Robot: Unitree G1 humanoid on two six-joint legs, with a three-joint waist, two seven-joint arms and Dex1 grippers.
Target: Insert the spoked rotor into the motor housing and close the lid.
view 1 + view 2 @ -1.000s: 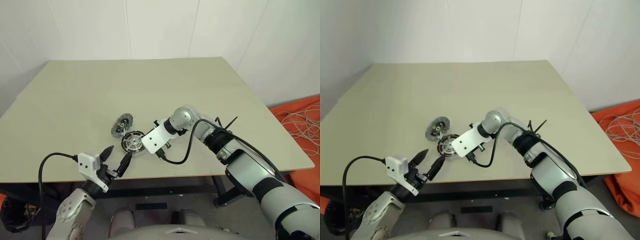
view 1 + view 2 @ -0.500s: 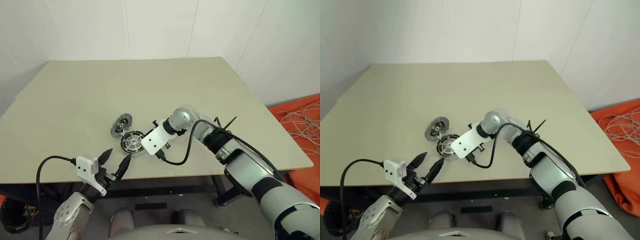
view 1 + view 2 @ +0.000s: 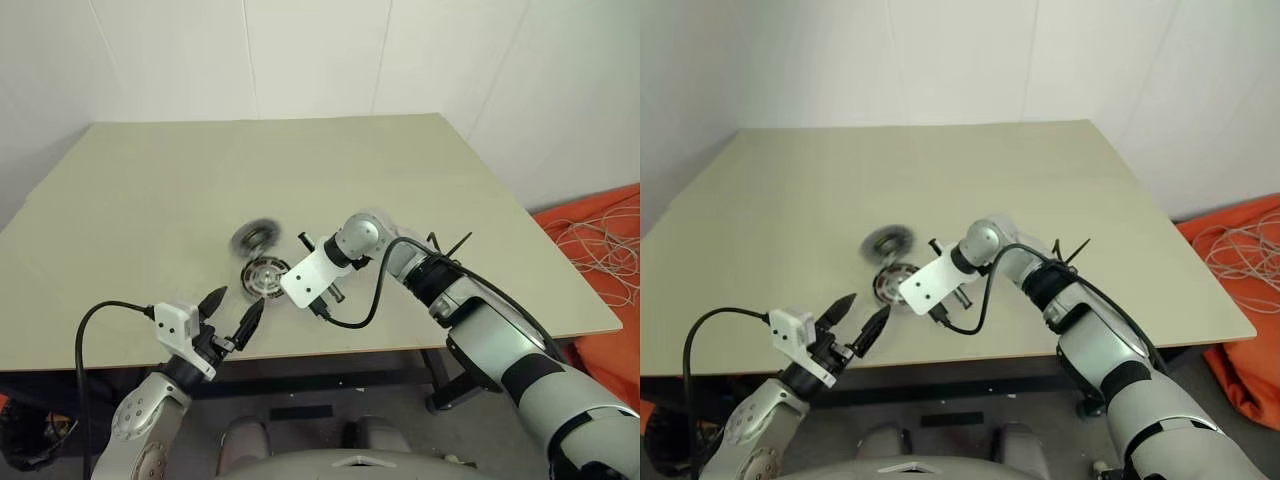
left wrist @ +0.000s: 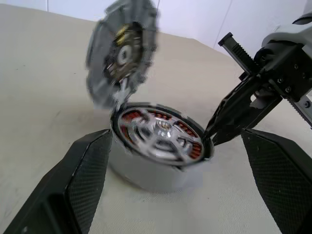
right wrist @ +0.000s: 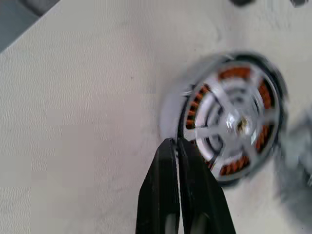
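Observation:
The motor housing [image 4: 146, 171] stands on the table [image 3: 150, 180], near its front edge. The spoked rotor [image 4: 163, 132] sits inside it, pale spokes up, with copper windings showing between them. The lid [image 4: 122, 53] stands tilted on edge right behind the housing, blurred, its dark gold-flecked hub facing the housing. My right gripper [image 5: 174, 142] is shut, with the housing's thin rim between its fingers. It points down, and its tips touch the housing's rim on the right side. My left gripper [image 3: 241, 297] hangs open at the table's front edge, aimed at the housing and a short way from it.
A black cable [image 3: 365, 300] loops from my left wrist over the table's front edge. Orange cloth with pale cords [image 3: 600, 235] lies on the floor to the right. White walls close off the far side of the table.
My right gripper has closed its fingers at the housing's rim. The housing and the lid have shifted slightly away from the front edge, and the lid now blurs in motion.

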